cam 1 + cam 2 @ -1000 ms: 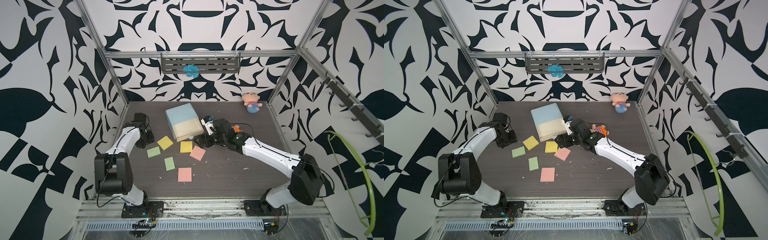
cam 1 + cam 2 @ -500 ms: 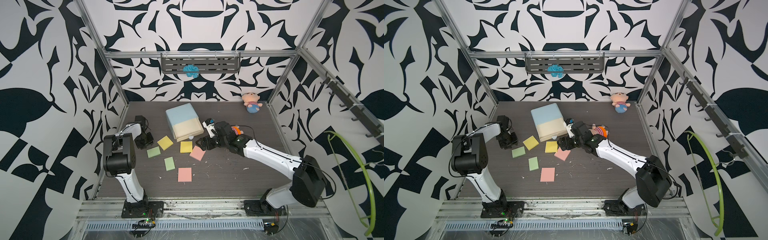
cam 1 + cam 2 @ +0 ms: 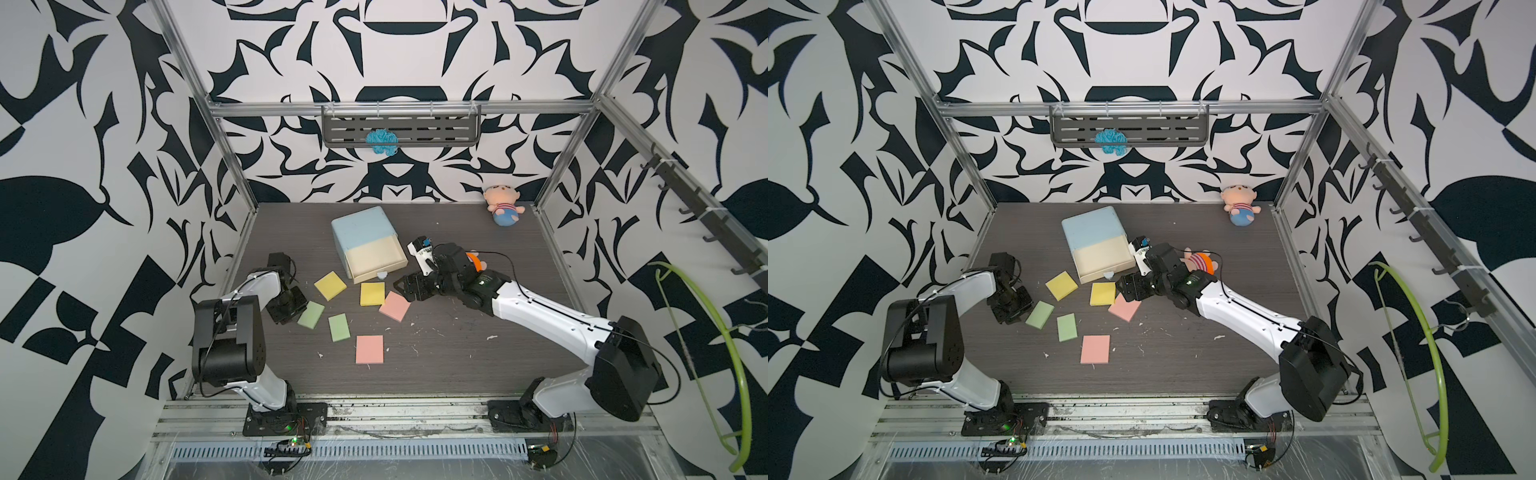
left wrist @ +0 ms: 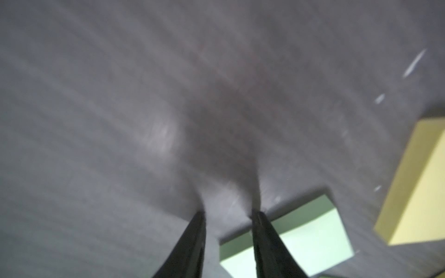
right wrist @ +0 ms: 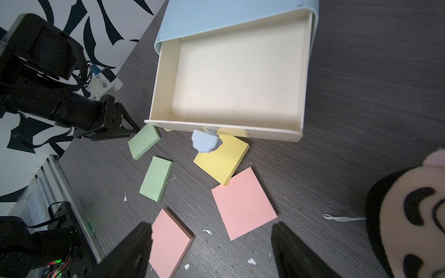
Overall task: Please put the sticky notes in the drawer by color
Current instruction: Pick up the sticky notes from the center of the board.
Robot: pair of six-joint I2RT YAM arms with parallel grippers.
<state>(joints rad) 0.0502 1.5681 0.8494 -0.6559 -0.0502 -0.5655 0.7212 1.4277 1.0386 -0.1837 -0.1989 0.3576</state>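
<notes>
**Six pads out, drawer empty**

On the bench (image 3: 457, 353), the drawer (image 3: 376, 259) has its top tray pulled out, empty. The right hand (image 3: 405, 286) gapes wide just beside a pink pad (image 3: 395, 306). The left hand (image 3: 297, 309), pinched narrow on nothing, sits by a green pad (image 3: 311, 314). All six sticky notes (image 3: 369, 349) lie in front.

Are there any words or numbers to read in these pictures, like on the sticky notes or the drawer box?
No words, numbers or signs can be read anywhere.
The sticky notes are blank.
The drawer shows no label.
A tiny green mark on the right arm is too small to read.
</notes>
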